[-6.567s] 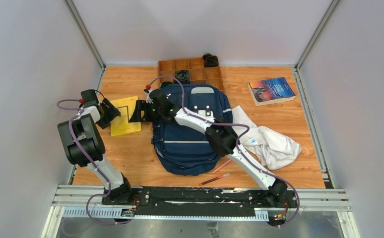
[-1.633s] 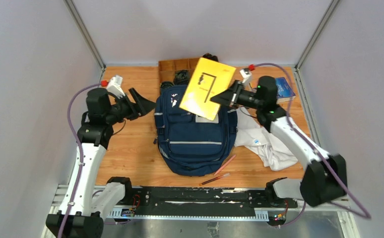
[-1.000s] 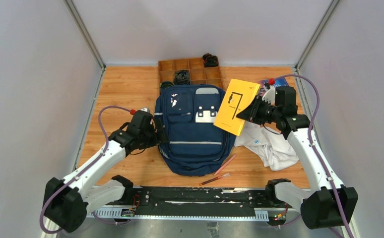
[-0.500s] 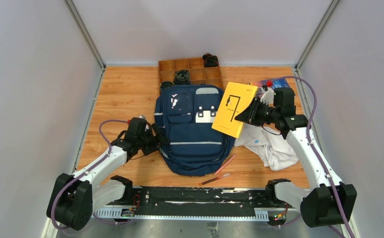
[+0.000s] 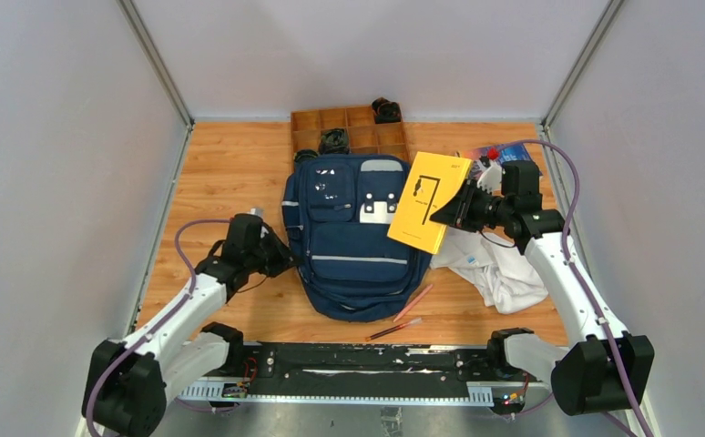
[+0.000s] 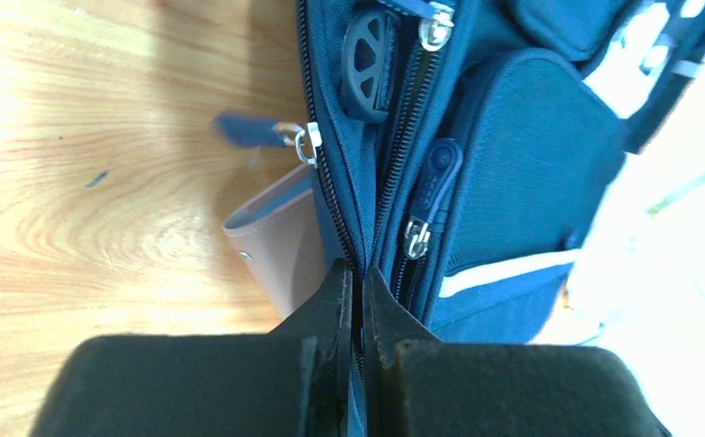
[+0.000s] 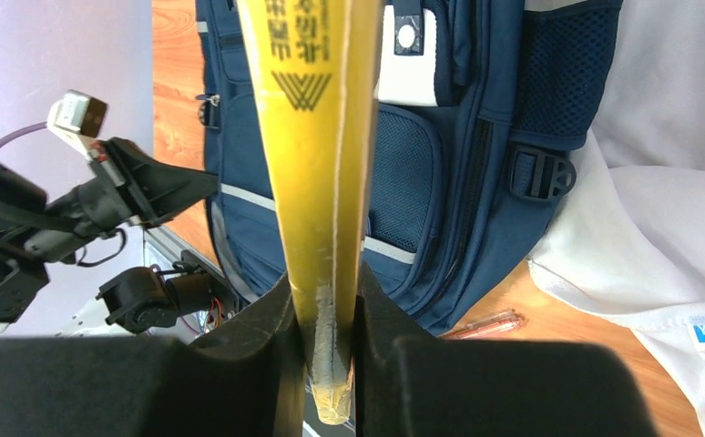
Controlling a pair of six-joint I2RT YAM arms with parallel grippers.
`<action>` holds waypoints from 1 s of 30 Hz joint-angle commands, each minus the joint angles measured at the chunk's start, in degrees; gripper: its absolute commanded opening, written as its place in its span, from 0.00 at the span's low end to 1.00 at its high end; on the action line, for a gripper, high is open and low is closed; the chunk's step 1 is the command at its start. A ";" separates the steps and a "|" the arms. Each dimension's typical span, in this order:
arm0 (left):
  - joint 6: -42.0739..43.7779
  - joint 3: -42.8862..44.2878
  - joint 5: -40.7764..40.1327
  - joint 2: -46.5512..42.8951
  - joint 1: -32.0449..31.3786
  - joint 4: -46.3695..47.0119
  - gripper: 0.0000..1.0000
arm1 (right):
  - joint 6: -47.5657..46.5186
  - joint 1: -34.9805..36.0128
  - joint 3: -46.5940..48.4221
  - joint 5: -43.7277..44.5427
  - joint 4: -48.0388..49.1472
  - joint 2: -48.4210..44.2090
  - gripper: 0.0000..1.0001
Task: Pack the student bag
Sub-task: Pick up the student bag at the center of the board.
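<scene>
Jaws: left gripper [image 6: 360,287] pinched tight on the left zip seam of the large navy blue fabric backpack [image 5: 353,259]; right gripper [image 7: 329,300] clamped on the thin yellow softcover book [image 5: 426,202].
Backpack: flat, front up, mid wooden table [image 5: 230,173].
Book: tilted over backpack's right side.

The whole table [image 5: 230,173] is seen from high above and behind the arm bases, looking down toward the far wall. The backpack [image 5: 353,264] is viewed at very close range along the left gripper [image 6: 356,273], at its side zipper. From the right gripper [image 7: 324,291] it is viewed from farther off, past the edge of the yellow book [image 7: 317,137]. The backpack is shared by all three views.
</scene>
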 commanded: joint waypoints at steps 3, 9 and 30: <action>-1.55 11.63 2.01 -8.36 -0.06 -1.62 0.00 | -1.21 -0.28 2.36 -1.54 1.90 -0.67 0.00; -3.01 22.74 0.73 -7.56 -1.96 2.76 0.00 | -1.68 -0.28 4.50 -0.43 0.88 -0.62 0.00; 10.08 50.85 -13.69 -0.25 -8.46 6.70 0.00 | -6.52 -0.28 6.91 20.64 -11.75 -6.49 0.00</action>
